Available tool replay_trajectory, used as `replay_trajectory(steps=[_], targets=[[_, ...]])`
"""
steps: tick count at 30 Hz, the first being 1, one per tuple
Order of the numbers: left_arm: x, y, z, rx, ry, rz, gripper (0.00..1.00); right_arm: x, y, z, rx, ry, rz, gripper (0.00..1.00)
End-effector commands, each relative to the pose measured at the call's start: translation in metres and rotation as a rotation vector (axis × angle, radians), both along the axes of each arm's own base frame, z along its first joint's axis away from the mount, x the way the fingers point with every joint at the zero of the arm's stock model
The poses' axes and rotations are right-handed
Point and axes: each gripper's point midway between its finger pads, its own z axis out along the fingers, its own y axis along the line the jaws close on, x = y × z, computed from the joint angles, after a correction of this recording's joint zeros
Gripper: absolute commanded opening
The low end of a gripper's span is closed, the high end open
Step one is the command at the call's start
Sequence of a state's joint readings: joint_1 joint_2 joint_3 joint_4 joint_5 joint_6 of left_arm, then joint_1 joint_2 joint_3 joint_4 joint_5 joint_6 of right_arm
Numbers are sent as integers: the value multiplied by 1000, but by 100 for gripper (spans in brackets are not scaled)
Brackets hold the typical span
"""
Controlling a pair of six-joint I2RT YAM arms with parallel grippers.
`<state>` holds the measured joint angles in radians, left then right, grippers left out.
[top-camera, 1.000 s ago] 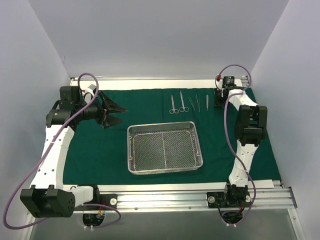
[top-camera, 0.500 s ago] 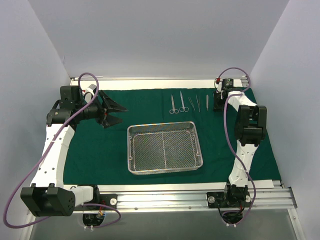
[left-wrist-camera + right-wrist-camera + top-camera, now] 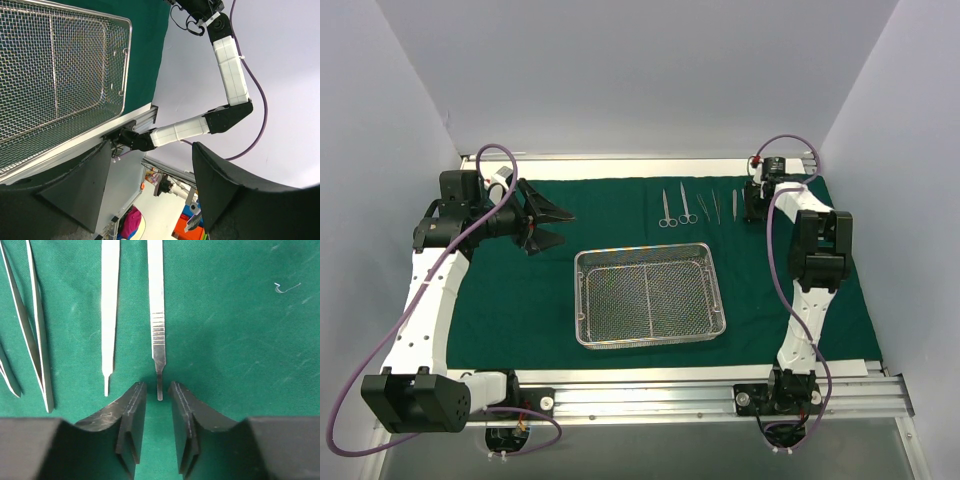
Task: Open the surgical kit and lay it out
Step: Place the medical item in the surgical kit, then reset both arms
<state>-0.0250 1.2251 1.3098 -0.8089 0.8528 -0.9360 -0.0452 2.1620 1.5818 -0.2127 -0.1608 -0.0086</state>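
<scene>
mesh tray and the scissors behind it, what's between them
Only bare green cloth between the mesh tray and the scissors, shown in the top external view.

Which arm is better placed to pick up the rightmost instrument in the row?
Right. The right gripper sits at that handle's tip, jaws slightly apart either side; the left gripper hovers open, left of the tray.

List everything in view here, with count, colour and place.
dark green cloth: one, green, spread flat beneath everything.
rectangular silver wire-mesh tray: one, silver, cloth centre, empty.
small steel scissors: two, silver, beyond the tray.
thin steel tweezers: two, silver, right of the scissors.
flat steel handles: two, silver, row's right end.
left gripper: one, black, open, above the cloth's left side.
right gripper: one, black, slightly open, fingers flanking the ribbed handle's tip.
</scene>
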Motion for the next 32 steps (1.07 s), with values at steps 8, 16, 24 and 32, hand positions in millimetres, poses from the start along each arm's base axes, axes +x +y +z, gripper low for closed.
replay_trajectory(steps=[8,16,24,32], targets=[[-7,-1,17,-20,-76,-20,75,14,1,70,-24,-126,-59,38],[-9,0,5,-1,-53,-24,94,-29,29,153,-17,-227,-242,100],[-29,5,-13,53,-42,-15,94,-118,88,170,59,-274,-201,100],[-49,-1,-38,47,-32,-33,94,-170,65,174,130,-348,-306,100]])
